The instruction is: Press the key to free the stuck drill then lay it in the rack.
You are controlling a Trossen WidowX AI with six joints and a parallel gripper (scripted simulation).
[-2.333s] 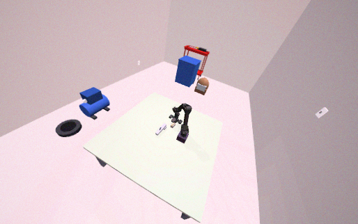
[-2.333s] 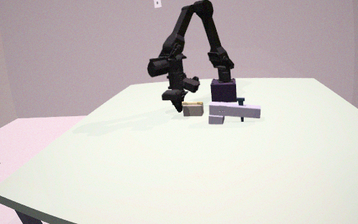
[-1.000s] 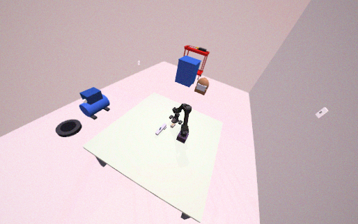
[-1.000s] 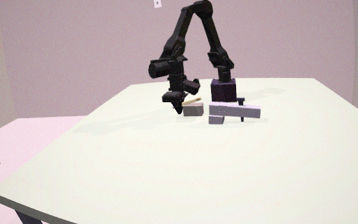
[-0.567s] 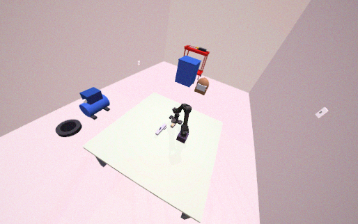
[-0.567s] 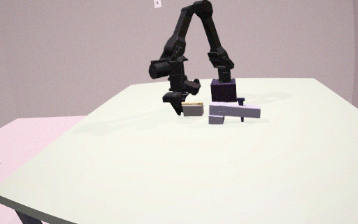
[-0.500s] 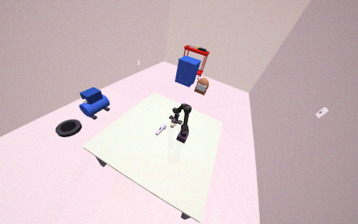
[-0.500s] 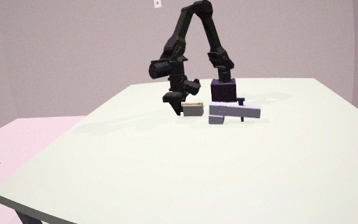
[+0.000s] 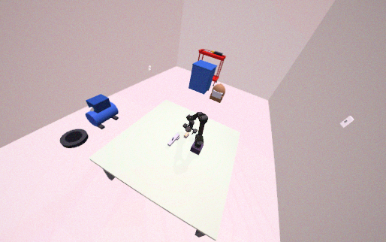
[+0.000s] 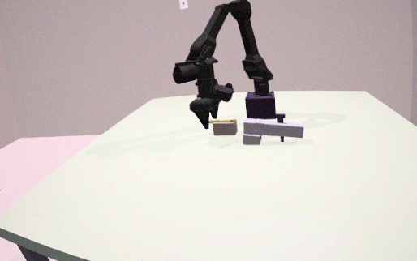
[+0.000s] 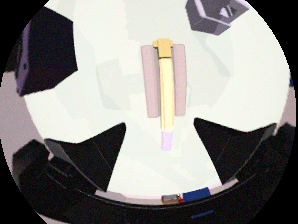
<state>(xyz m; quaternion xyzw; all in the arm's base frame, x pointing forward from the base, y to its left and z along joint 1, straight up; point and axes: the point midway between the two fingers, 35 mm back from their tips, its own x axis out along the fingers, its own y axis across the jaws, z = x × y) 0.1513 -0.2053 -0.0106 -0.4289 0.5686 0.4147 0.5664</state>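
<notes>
A thin yellow drill (image 11: 168, 96) (image 10: 222, 121) (image 9: 186, 134) with a pale lilac tip lies lengthwise in the groove of the grey-pink rack (image 11: 149, 83) (image 10: 224, 129). My gripper (image 11: 160, 123) (image 10: 208, 119) (image 9: 188, 128) is open. It hangs just above the drill's near end, with its fingers spread to either side and not touching it. The lavender block (image 10: 272, 129) (image 9: 173, 140) that held the drill lies on the table to the right of the rack. The dark blue key (image 10: 280, 118) stands at its top.
The arm's dark purple base (image 10: 260, 104) (image 9: 197, 147) stands behind the lavender block on the pale green table (image 10: 203, 194) (image 9: 158, 169). On the floor around the table are a blue compressor (image 9: 101, 110), a black tyre (image 9: 73, 137), a blue cabinet (image 9: 202, 76) and a red cart (image 9: 212, 56).
</notes>
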